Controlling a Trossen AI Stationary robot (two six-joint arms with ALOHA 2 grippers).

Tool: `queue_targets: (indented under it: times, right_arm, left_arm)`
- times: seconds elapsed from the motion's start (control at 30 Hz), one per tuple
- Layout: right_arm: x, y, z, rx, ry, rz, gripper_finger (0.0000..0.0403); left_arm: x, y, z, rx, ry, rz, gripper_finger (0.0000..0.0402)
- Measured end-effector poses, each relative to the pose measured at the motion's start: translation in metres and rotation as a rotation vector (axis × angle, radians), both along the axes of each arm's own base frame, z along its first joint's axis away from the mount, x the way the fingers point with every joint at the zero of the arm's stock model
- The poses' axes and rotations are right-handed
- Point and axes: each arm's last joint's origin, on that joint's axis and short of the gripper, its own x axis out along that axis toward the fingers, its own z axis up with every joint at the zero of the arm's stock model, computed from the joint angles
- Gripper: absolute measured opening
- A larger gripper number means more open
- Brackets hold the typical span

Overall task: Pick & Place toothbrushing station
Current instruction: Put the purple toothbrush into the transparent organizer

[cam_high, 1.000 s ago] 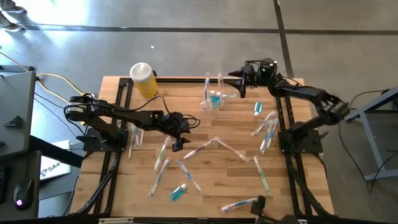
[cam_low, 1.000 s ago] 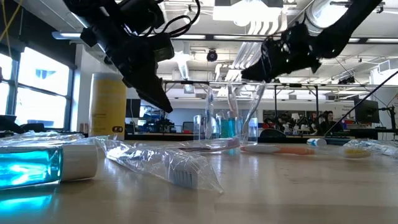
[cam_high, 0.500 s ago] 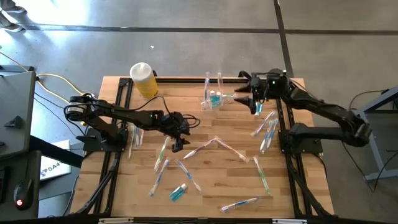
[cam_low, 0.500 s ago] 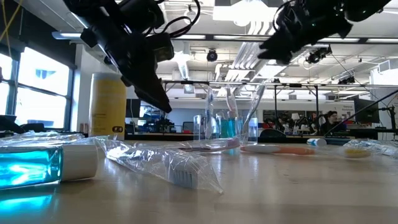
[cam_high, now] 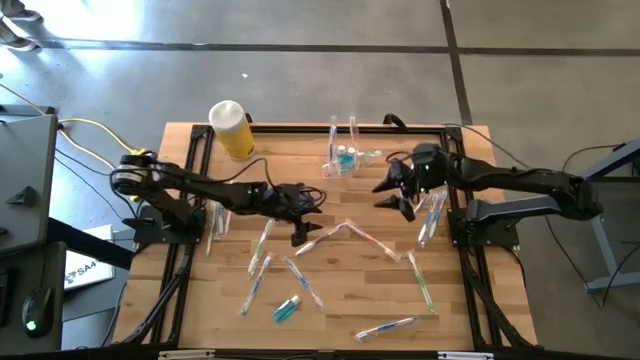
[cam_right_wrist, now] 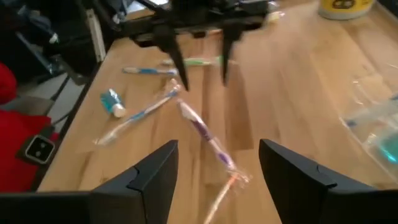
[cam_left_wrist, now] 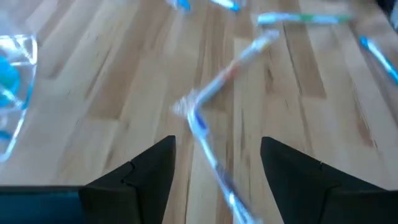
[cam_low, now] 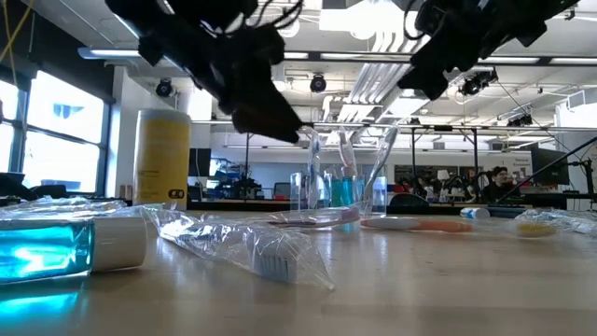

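Note:
A small clear cup (cam_high: 345, 160) stands near the table's far edge with toothbrushes and teal tubes upright in it; it also shows in the low view (cam_low: 338, 191). Many wrapped toothbrushes lie flat on the wooden table, two of them forming a shallow V (cam_high: 345, 232). A teal white-capped tube (cam_high: 286, 309) lies near the front edge. My left gripper (cam_high: 310, 218) is open and empty, hovering just left of the V, which shows past its fingers (cam_left_wrist: 199, 115). My right gripper (cam_high: 391, 197) is open and empty, above the table just near and right of the cup.
A yellow cylinder with a white top (cam_high: 232, 128) stands at the far left corner. More toothbrushes lie at the right (cam_high: 430, 215) and near the front (cam_high: 385, 327). Black frame rails (cam_high: 455, 200) run along both sides of the table.
My right gripper has come away from the far edge beside the cup, toward the table's near edge, turning its fingers toward the table's middle. My left gripper has shifted a little toward the table's right edge, nearer the V of toothbrushes.

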Motion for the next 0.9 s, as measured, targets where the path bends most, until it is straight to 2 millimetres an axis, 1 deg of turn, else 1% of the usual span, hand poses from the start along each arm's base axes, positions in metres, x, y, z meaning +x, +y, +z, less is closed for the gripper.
queue_targets:
  times: [0.13, 0.27, 0.33, 0.43, 0.53, 0.6, 0.67, 0.77, 0.9]
  right_arm:
    - [0.005, 0.015, 0.001, -0.01, -0.011, 0.021, 0.0215]
    - [0.008, 0.028, 0.003, -0.005, -0.021, 0.017, 0.0215]
    - [0.009, 0.035, 0.003, -0.004, -0.019, 0.023, 0.0215]
    - [0.01, 0.045, 0.003, 0.0, -0.017, 0.027, 0.0215]
    - [0.01, 0.054, 0.004, -0.017, -0.025, 0.018, 0.0215]
    - [0.011, 0.06, 0.005, -0.032, -0.038, 0.014, 0.0215]
    - [0.011, 0.066, 0.007, -0.05, -0.054, 0.009, 0.0215]
    - [0.011, 0.074, 0.007, -0.068, -0.064, 0.022, 0.0215]
    - [0.01, 0.083, 0.008, -0.104, -0.083, 0.065, 0.0215]
  left_arm:
    - [0.018, 0.0, -0.021, -0.008, 0.072, 0.003, 0.0228]
    - [0.037, 0.0, -0.032, -0.009, 0.123, 0.001, 0.0228]
    - [0.041, 0.0, -0.039, -0.011, 0.18, 0.004, 0.0228]
    - [0.049, -0.003, -0.047, -0.029, 0.219, 0.007, 0.0228]
    - [0.059, -0.006, -0.055, -0.032, 0.225, -0.003, 0.0228]
    - [0.059, -0.006, -0.062, -0.034, 0.269, 0.015, 0.0228]
    - [0.064, -0.006, -0.068, -0.028, 0.278, 0.035, 0.0228]
    - [0.064, -0.005, -0.076, -0.019, 0.309, 0.058, 0.0228]
    - [0.063, -0.005, -0.078, 0.01, 0.327, 0.064, 0.0227]
